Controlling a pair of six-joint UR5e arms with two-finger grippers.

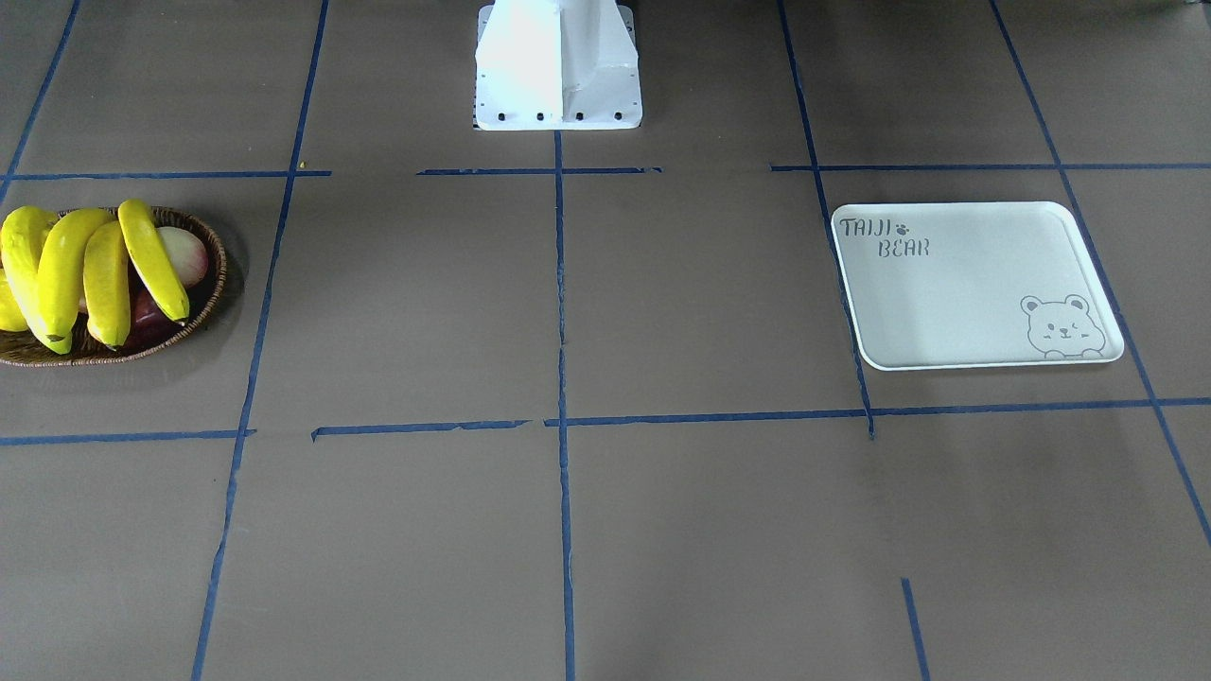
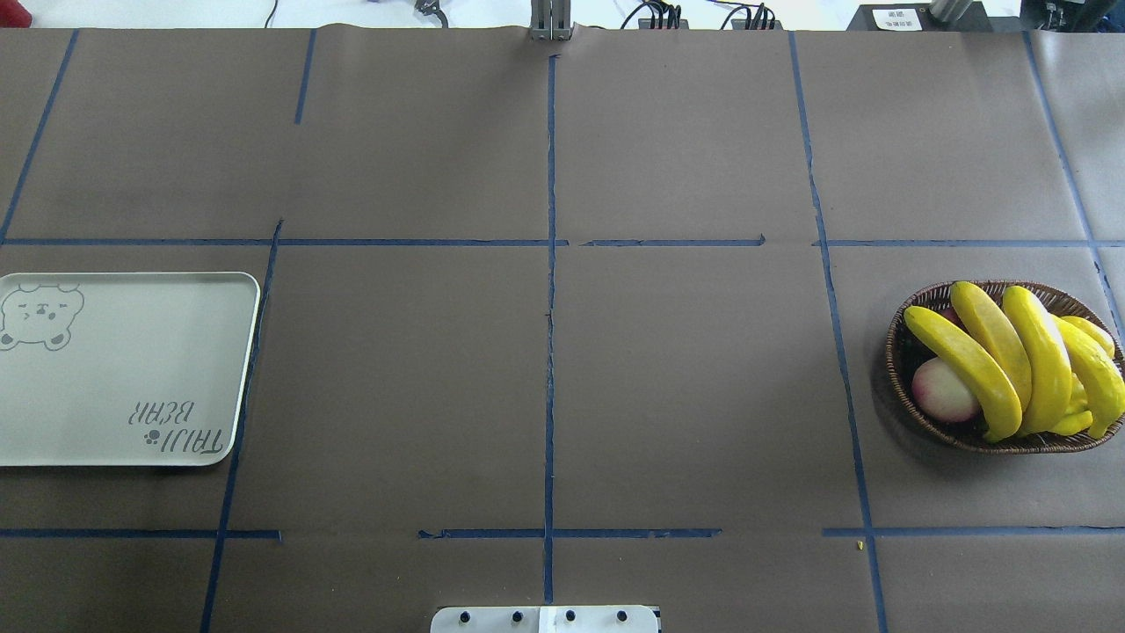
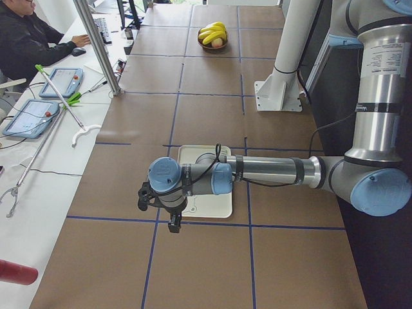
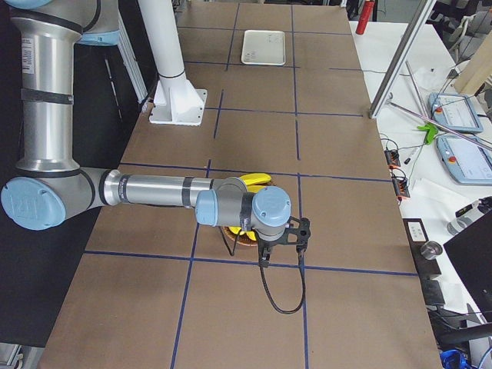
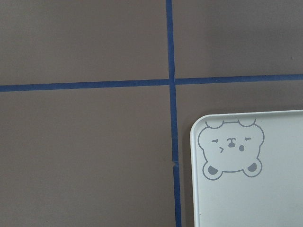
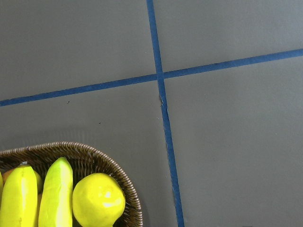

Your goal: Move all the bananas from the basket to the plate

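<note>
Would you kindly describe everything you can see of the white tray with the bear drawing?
The plate is a flat, rectangular, off-white tray with rounded corners and a low raised rim; it looks like smooth plastic. One corner carries grey "TAIJI BEAR" lettering with a paw print, and the diagonally opposite corner has a bear face. Nothing lies on it. It rests flat on the brown table, on the robot's left side. Its inner edge runs along a blue tape line.
</note>
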